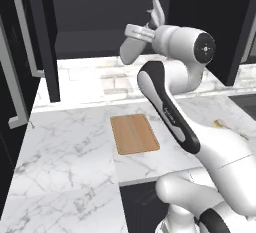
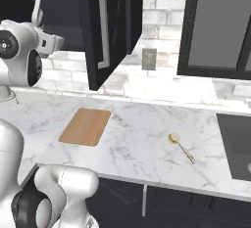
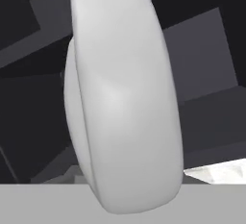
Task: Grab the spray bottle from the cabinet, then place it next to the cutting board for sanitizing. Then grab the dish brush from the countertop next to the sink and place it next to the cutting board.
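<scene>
While the spray bottle (image 3: 122,98) is held up before the open cabinet (image 1: 100,17), its long axis is seen tilted from upright; the gripper (image 1: 145,32) is judged closed on it, though the fingers are hidden; the cutting board (image 1: 134,133) lies below, mid-countertop (image 1: 70,147); no writing is legible.

My count on this kitchen run: 1 spray bottle (image 1: 134,46), pale grey-white, up by my hand. 1 wooden cutting board (image 1: 134,133) lies on 1 white marble countertop (image 2: 142,134). 1 dish brush (image 2: 180,146) with a yellow-gold head rests there too. 1 dark sink (image 2: 236,144) sits at the edge, 1 wall outlet (image 2: 149,58) on the brick, and 2 silver bar handles (image 1: 23,32) hang on the cabinet (image 1: 47,37).
</scene>
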Robot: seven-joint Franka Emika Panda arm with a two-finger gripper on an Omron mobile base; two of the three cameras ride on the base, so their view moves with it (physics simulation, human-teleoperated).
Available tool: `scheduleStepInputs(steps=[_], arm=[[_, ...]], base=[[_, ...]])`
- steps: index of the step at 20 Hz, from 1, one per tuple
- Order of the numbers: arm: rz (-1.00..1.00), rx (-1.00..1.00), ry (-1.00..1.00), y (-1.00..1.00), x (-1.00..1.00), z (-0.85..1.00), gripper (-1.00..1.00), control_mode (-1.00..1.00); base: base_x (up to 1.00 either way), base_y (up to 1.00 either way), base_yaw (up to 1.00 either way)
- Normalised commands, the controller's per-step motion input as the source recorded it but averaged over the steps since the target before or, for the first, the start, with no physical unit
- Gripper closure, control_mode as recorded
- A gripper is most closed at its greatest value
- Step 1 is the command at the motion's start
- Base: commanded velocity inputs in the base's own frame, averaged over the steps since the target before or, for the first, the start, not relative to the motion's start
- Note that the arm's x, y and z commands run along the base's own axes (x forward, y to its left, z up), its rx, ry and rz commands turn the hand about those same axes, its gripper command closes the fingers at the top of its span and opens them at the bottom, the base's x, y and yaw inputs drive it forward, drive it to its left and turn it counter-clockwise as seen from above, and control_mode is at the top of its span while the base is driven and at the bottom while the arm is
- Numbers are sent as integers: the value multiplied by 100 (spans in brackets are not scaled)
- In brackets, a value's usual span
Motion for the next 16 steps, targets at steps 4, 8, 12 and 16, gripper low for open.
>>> scheduleStepInputs(steps=[4, 8, 12, 16], arm=[[3, -9, 17, -79, 0, -8, 100, -100], [6, -4, 5, -99, -22, -5, 100, -100], [5, -4, 0, -100, -47, -3, 100, -100], [3, -4, 0, -94, -62, -4, 100, -100]], base=[[0, 0, 0], [0, 0, 0], [0, 0, 0], [0, 0, 0]])
